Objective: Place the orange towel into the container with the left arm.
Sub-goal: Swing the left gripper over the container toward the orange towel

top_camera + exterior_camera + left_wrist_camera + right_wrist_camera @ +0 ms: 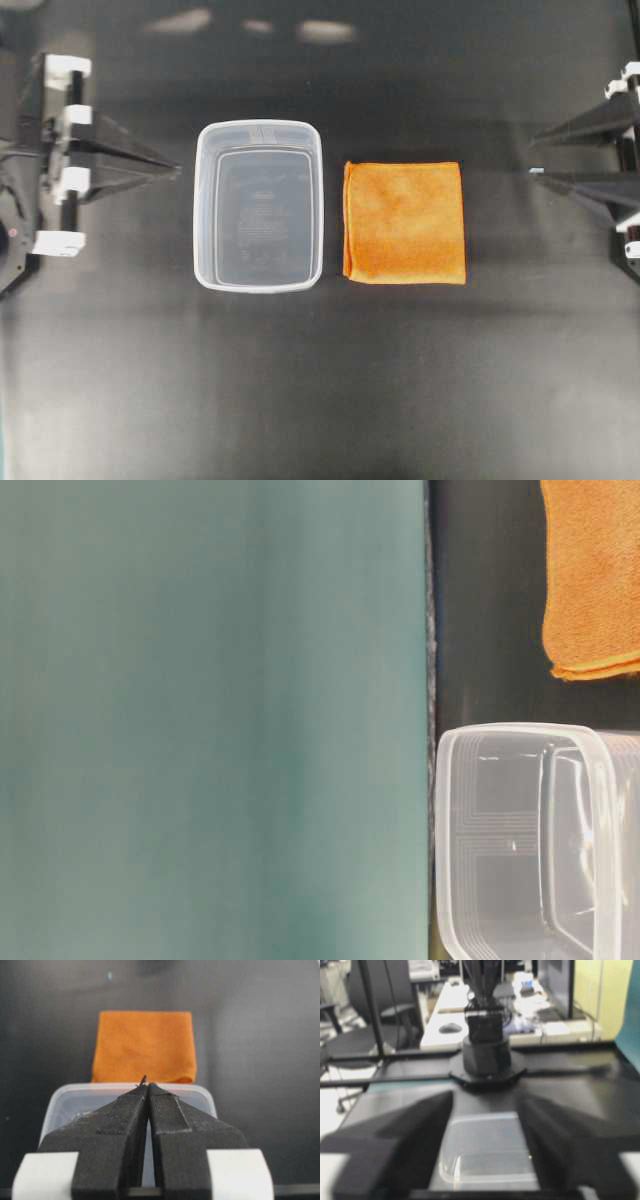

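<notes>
The orange towel (pixel 405 223) lies flat and folded on the black table, just right of the clear container (pixel 205 200), apart from it. My left gripper (pixel 178 170) is shut and empty, its tip just left of the container. In the left wrist view the shut gripper (pixel 147 1085) points over the container (pixel 60 1095) toward the towel (pixel 144 1046). My right gripper (pixel 532 158) is open and empty, right of the towel. In the right wrist view the open gripper (pixel 486 1100) frames the container (pixel 485 1135); the towel is out of view there. The table-level view shows the towel (pixel 595 575) and the container (pixel 445 810).
A teal backdrop (pixel 200 720) fills most of the table-level view. The opposite arm's base (pixel 486 1055) stands beyond the container in the right wrist view, with desks and a chair (pixel 365 1035) behind the table's far edge.
</notes>
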